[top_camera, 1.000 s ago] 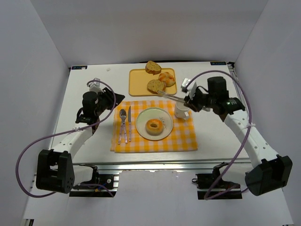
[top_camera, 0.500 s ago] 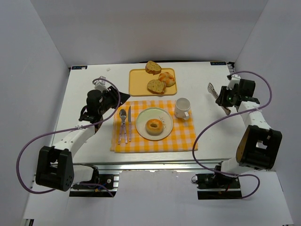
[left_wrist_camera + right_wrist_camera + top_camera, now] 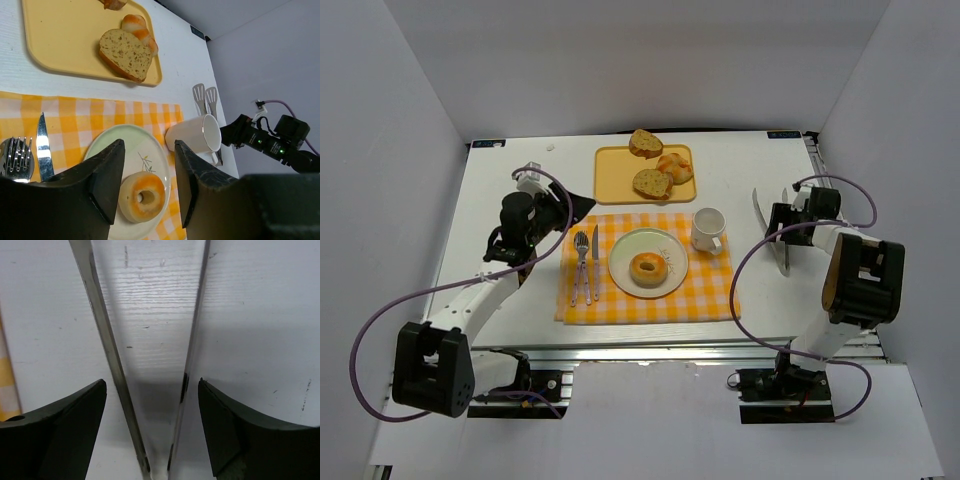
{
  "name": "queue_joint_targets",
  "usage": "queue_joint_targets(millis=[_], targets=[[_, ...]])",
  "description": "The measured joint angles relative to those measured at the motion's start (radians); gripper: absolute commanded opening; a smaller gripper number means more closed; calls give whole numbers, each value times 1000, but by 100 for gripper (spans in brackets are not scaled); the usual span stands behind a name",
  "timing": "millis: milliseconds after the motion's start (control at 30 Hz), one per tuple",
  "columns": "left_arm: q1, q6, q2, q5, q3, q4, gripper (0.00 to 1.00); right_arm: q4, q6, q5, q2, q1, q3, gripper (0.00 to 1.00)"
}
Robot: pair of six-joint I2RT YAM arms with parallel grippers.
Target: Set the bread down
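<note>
The bread (image 3: 647, 268), a small golden-brown ring, lies on the pale round plate (image 3: 620, 250) in the middle of the yellow checked cloth. In the left wrist view the bread (image 3: 143, 196) shows below and between my dark fingers. My left gripper (image 3: 570, 208) (image 3: 148, 150) hovers left of the plate, open and holding nothing. My right gripper (image 3: 782, 222) (image 3: 151, 382) sits low at the table's right side, open. The metal tongs (image 3: 760, 212) (image 3: 106, 345) run between its jaws with a gap on each side.
A yellow tray (image 3: 608, 180) at the back holds two crusty bread slices (image 3: 651, 182) and a knotted roll (image 3: 675, 166). A white mug (image 3: 708, 230) stands right of the plate. A fork (image 3: 581, 262) and knife (image 3: 593, 255) lie left of it on the checked cloth (image 3: 710, 290).
The right arm swung from over the mug to the right side of the table with the tongs, and its jaws opened off them. The left gripper opened too.
</note>
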Motion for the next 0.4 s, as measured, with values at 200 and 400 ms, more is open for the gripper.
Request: queue_joint_targets(millis=[200, 400], targets=[[0, -1, -5, -5, -2, -14, 59, 2, -46, 71, 41, 0, 10, 89], [-1, 8, -5, -2, -2, -44, 68, -53, -116, 108, -11, -1, 10, 89]])
